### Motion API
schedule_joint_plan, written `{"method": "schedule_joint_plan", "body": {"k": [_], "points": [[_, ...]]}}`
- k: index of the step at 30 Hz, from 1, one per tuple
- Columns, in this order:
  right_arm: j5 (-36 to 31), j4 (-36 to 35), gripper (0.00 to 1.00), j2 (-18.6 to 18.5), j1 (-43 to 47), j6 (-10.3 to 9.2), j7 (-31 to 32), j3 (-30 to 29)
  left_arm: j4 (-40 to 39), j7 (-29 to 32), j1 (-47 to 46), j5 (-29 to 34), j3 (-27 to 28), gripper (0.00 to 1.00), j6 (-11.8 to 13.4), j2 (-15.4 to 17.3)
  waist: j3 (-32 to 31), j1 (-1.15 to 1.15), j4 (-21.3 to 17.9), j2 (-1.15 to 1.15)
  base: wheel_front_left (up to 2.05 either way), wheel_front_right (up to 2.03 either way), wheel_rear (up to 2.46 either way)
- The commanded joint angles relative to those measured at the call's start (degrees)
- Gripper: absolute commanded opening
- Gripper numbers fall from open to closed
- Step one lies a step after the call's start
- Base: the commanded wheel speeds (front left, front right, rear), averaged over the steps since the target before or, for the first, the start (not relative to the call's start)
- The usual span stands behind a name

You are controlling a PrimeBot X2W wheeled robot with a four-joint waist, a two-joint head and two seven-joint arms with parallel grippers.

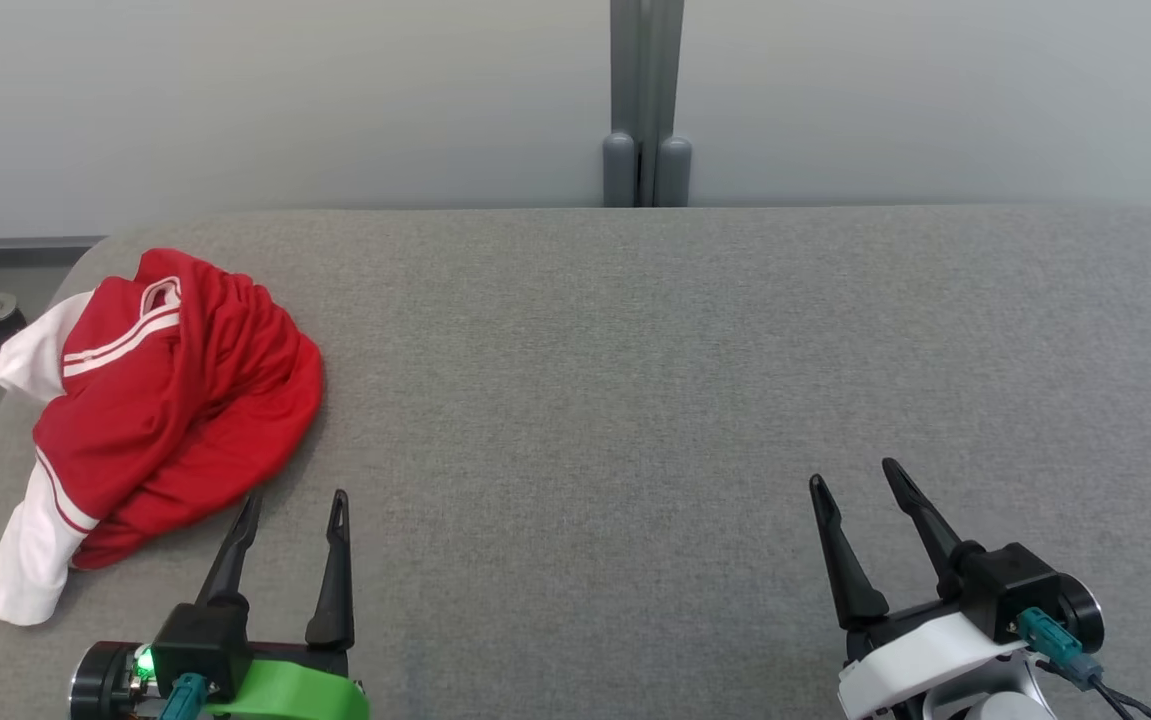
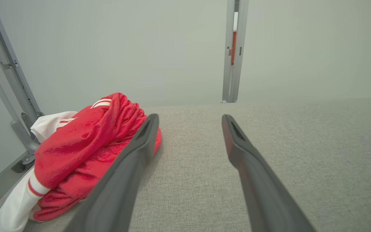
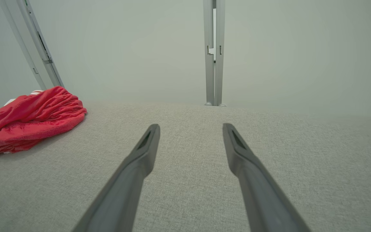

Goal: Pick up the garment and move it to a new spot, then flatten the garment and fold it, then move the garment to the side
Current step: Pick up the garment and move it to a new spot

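A wide grey padded table (image 1: 635,380) takes up most of the head view, and behind it stands a pale wall with a grey post (image 1: 645,100) at the top centre. The garment (image 1: 175,400), red with white sleeves and white stripes, lies crumpled in a heap at the left of the frame, close to the left edge of the table. The left gripper (image 1: 296,496) is at the lower left, just below and to the right of the heap. One fingertip is just beside the red hem, and I cannot tell if it touches. Its two fingers are spread wide and hold nothing. The right gripper (image 1: 853,472) is at the lower right, well apart from the garment, also spread wide and empty. The heap is bunched, so its front and collar are hard to make out, and in the left wrist view one finger covers a part of it. Its long axis runs from the top of the heap down to the lower left, where a white sleeve end points toward the bottom left corner.
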Motion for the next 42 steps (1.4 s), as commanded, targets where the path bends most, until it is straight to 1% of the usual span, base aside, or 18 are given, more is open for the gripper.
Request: {"method": "schedule_joint_plan", "body": {"k": [1, 11, 20, 29, 35, 42], "points": [[0.2, -0.2, 1.0, -0.2, 0.4, 0.03, -0.2, -0.2, -0.1, 0.0, -0.6, -0.3, 0.3, 1.0, 0.3, 0.1, 0.8, 0.0, 2.3, 0.0, 0.0, 0.0, 0.0], [1.0, 0.3, 1.0, -0.2, 0.5, 0.03, -0.2, -1.1, -0.1, 0.0, 0.0, -0.1, 2.0, 1.0, 0.1, 0.1, 0.9, 0.0, 9.4, 0.0, 0.0, 0.0, 0.0], [1.8, 0.7, 1.0, -0.2, 1.0, 0.03, -0.2, -1.3, 0.2, 0.0, 0.8, -0.2, 1.9, 1.0, -0.1, 0.1, 0.2, 0.0, 16.1, 0.0, 0.0, 0.0, 0.0], [2.3, 1.0, 1.0, -0.2, 1.6, 0.03, -0.2, -1.2, 0.1, 0.0, 1.8, 0.3, 2.6, 1.0, -0.3, 0.1, -0.5, 0.0, 21.3, 0.0, 0.0, 0.0, 0.0], [2.3, 1.1, 1.0, -0.2, 1.8, 0.03, -0.2, -1.2, -0.3, 0.0, 2.4, 0.5, 3.2, 1.0, -0.3, 0.1, -0.8, 0.0, 23.2, 0.0, 0.0, 0.0, 0.0], [2.0, 0.8, 1.0, -0.2, 1.7, 0.03, -0.2, -0.9, -1.3, 0.0, 2.5, 0.0, 4.4, 1.0, 0.2, 0.1, -0.1, 0.0, 23.5, 0.0, 0.0, 0.0, 0.0]]}}
